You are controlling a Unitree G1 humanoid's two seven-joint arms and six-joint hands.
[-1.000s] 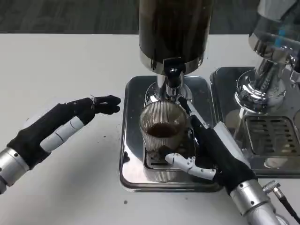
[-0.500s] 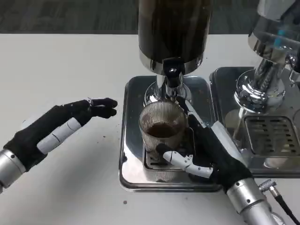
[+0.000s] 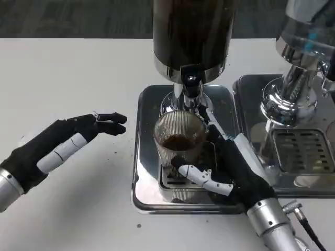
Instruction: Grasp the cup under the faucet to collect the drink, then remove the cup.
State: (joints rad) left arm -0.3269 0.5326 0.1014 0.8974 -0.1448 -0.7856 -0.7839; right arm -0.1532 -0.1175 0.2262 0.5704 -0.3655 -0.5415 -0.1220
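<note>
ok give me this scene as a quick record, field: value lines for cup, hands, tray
cup: ribbed glass cup, dark drink inside, under the faucet
right robot hand: open around the cup, not yet gripping it
left robot hand: over the table, left of the drip tray, holding nothing
drip tray: steel, cup over its grate
second dispenser: far right

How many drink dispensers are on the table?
2. The dark-filled dispenser stands at the centre, over the ribbed cup that the right hand is reaching around on the drip tray. A second dispenser stands at the right edge, partly cut off; others may lie outside the picture.
</note>
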